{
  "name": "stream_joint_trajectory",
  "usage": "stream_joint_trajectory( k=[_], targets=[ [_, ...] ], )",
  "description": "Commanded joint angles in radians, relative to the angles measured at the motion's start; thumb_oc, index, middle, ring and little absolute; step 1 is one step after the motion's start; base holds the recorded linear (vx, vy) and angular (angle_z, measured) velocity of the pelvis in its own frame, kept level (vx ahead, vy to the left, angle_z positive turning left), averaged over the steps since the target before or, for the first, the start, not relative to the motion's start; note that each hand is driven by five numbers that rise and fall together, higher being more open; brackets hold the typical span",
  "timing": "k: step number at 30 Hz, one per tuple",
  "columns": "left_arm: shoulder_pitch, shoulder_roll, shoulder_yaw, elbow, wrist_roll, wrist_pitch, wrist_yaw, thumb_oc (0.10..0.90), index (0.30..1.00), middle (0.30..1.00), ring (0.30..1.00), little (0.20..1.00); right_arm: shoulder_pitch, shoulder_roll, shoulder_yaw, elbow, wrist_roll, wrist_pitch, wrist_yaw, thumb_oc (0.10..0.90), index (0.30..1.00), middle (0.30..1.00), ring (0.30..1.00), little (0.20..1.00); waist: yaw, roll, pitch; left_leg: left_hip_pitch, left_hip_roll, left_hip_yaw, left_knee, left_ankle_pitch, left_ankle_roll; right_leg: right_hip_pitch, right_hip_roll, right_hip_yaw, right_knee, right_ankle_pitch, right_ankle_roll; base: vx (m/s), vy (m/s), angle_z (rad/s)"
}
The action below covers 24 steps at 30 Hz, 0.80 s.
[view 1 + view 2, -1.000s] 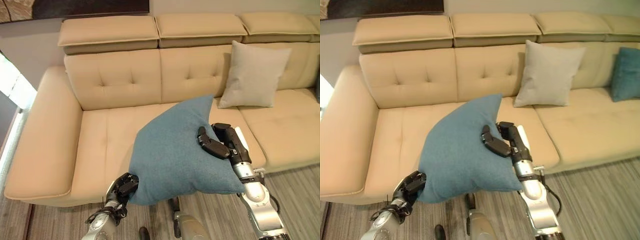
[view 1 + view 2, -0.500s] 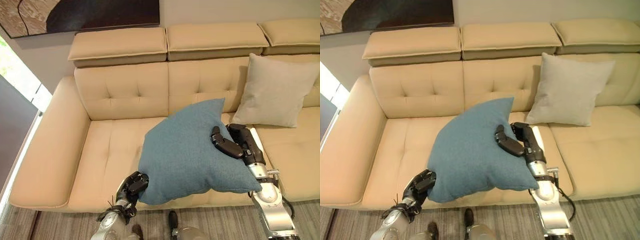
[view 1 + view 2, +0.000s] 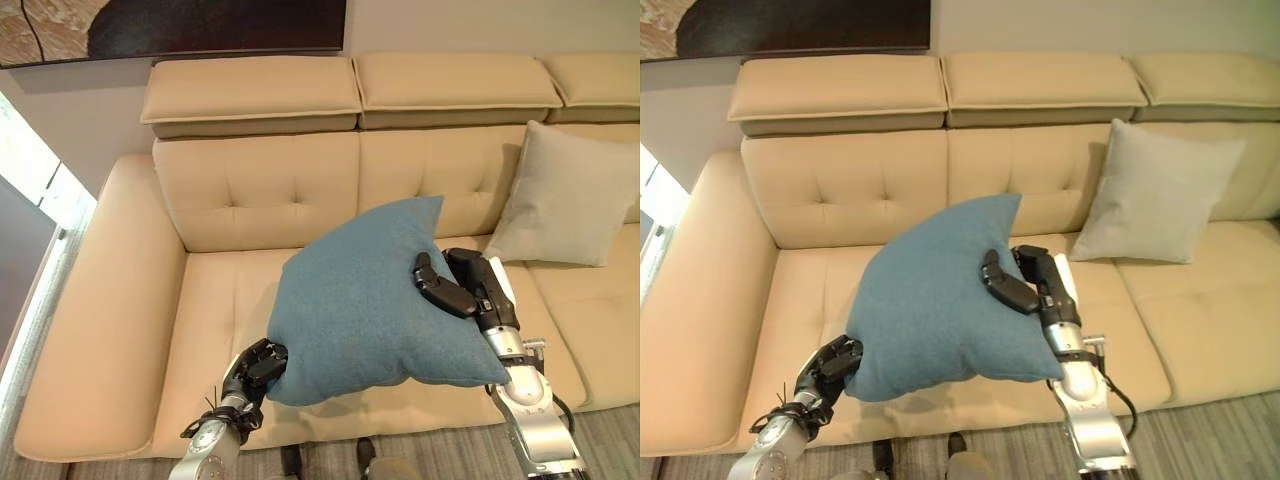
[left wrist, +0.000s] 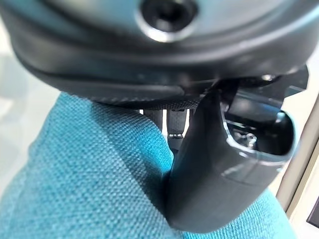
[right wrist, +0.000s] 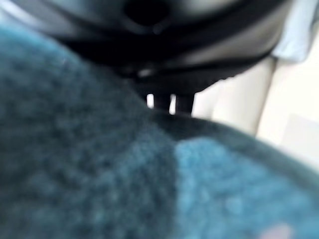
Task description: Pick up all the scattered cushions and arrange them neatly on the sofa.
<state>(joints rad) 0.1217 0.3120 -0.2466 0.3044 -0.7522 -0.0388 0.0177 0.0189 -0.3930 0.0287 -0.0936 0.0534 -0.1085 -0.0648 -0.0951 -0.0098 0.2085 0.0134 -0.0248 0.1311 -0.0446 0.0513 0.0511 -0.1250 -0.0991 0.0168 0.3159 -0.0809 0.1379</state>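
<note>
Teal cushion (image 3: pixel 370 295) held up over sofa (image 3: pixel 215 310) seat, left hand (image 3: pixel 255 365) pinching its lower corner, right hand (image 3: pixel 460 285) clamped on its side. Vs 1 s ago, carried further over seat; placing likely next. Beige cushion (image 3: pixel 565 195) already propped up.

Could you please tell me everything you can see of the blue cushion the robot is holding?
The blue cushion is square, plump, of coarse woven teal cloth, plain and without trim. It is held up over the sofa seat, tilted, one corner pointing up. The left hand pinches its lower left corner; the right hand clasps its right edge, thumb across the front. A grey cushion leans apart, against the sofa back.
</note>
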Motion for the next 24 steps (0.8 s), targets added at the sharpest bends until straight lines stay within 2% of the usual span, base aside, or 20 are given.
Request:
stream_joint_trajectory(
  k=[1, 4, 6, 8, 13, 18, 24],
  targets=[
    [-0.117, -0.059, -0.01, -0.24, 0.023, -0.159, -0.097, 0.4, 0.3, 0.3, 0.3, 0.3, -0.085, 0.028, 0.034, -0.112, -0.008, -0.12, 0.033, 0.4, 0.3, 0.3, 0.3, 0.3, -0.003, -0.029, -0.082, -0.018, 0.037, 0.004, 0.057, -0.133, -0.023, 0.013, -0.031, -0.022, 0.056, 0.031, 0.022, 0.14, 0.066, -0.17],
    [-0.118, -0.053, -0.005, -0.228, 0.047, -0.167, -0.087, 0.4, 0.3, 0.3, 0.3, 0.3, -0.092, 0.015, 0.047, -0.074, -0.006, -0.117, 0.031, 0.4, 0.3, 0.3, 0.3, 0.3, -0.009, -0.032, -0.083, 0.008, 0.022, -0.002, 0.03, -0.14, -0.027, -0.018, 0.02, -0.046, -0.076, 0.005, 0.0, 0.16, 0.015, -0.05],
    [-0.128, -0.046, -0.002, -0.25, 0.061, -0.164, -0.091, 0.4, 0.3, 0.3, 0.3, 0.3, -0.083, 0.009, 0.032, -0.089, -0.016, -0.114, 0.033, 0.4, 0.3, 0.3, 0.3, 0.3, -0.01, -0.041, -0.084, 0.006, 0.013, -0.014, 0.046, -0.149, -0.03, 0.026, 0.01, -0.066, -0.159, 0.003, 0.002, 0.13, -0.05, 0.03],
    [-0.129, -0.05, 0.0, -0.252, 0.055, -0.164, -0.096, 0.4, 0.3, 0.3, 0.3, 0.3, -0.074, 0.01, 0.027, -0.084, -0.022, -0.114, 0.031, 0.4, 0.3, 0.3, 0.3, 0.3, -0.01, -0.044, -0.086, 0.008, 0.01, -0.019, 0.045, -0.15, -0.031, 0.036, 0.021, -0.044, -0.167, -0.002, -0.005, 0.11, -0.052, 0.24],
    [-0.13, -0.032, 0.023, -0.281, 0.125, -0.181, -0.069, 0.4, 0.3, 0.3, 0.3, 0.3, -0.076, 0.013, 0.017, -0.062, -0.019, -0.114, 0.016, 0.4, 0.3, 0.3, 0.3, 0.3, -0.001, -0.031, -0.107, 0.022, 0.016, -0.015, 0.023, -0.153, -0.041, 0.07, 0.027, -0.047, -0.227, 0.005, -0.018, 0.14, -0.067, 0.0],
    [-0.156, 0.0, 0.051, -0.307, 0.252, -0.217, 0.025, 0.4, 0.3, 0.3, 0.3, 0.3, -0.097, 0.018, 0.024, -0.03, -0.042, -0.119, -0.051, 0.4, 0.3, 0.3, 0.3, 0.3, 0.003, -0.004, -0.125, 0.041, 0.025, -0.02, -0.038, -0.129, -0.06, 0.102, 0.03, -0.069, -0.296, 0.008, -0.027, 0.12, -0.068, 0.04],
    [-0.301, 0.039, 0.055, -0.331, 0.362, -0.266, 0.149, 0.4, 0.3, 0.3, 0.3, 0.3, -0.236, -0.002, 0.062, 0.02, -0.067, -0.131, -0.151, 0.4, 0.3, 0.3, 0.3, 0.3, 0.013, 0.021, -0.118, -0.005, 0.028, -0.041, -0.043, -0.109, -0.076, 0.092, 0.033, -0.086, -0.34, 0.013, -0.033, 0.0, -0.044, 0.12]
  ],
)
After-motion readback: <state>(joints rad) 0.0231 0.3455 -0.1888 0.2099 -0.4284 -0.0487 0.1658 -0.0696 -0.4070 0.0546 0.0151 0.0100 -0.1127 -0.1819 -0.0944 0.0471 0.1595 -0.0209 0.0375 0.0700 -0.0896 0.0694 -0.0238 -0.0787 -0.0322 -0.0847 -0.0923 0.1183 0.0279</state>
